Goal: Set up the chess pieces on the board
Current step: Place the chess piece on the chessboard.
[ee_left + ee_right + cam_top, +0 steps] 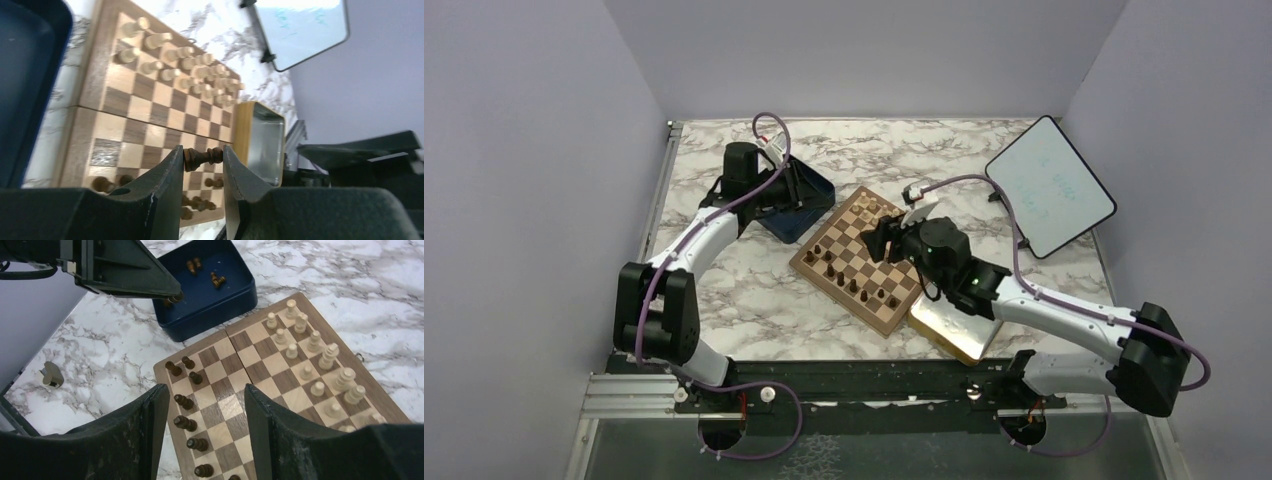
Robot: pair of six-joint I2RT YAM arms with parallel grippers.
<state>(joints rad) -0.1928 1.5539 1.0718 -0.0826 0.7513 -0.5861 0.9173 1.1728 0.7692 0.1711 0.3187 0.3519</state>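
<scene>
Marble-patterned table (pixel 744 300) is carrying everything. A whiteboard (pixel 1050 186) is leaning tilted at its far right corner. The board (pixel 854 250) is lying cornerwise at the middle of the table. The right arm is reaching over the board's right side and hiding several squares in the top view.

A dark blue box (pixel 812 195) is sitting just beside the board's far left edge, and from above the left arm is covering much of it. A gold-rimmed tray (pixel 954 330) is lying just beside the board's near right edge, partly under the right arm.

The left gripper (pixel 202 152) is hanging above the box's rim. Its jaws are clamping one dark chessman (pixel 200 158), which is lying sideways between the pads. The right gripper (pixel 205 390) is hovering above the board with its jaws apart and nothing between them.

Dark chessmen (pixel 185 402) are standing along the board's near left edge. Loose dark pieces (pixel 217 280) are lying in the box. Pale chessmen (pixel 310 340) are standing in rows along the far right edge.
</scene>
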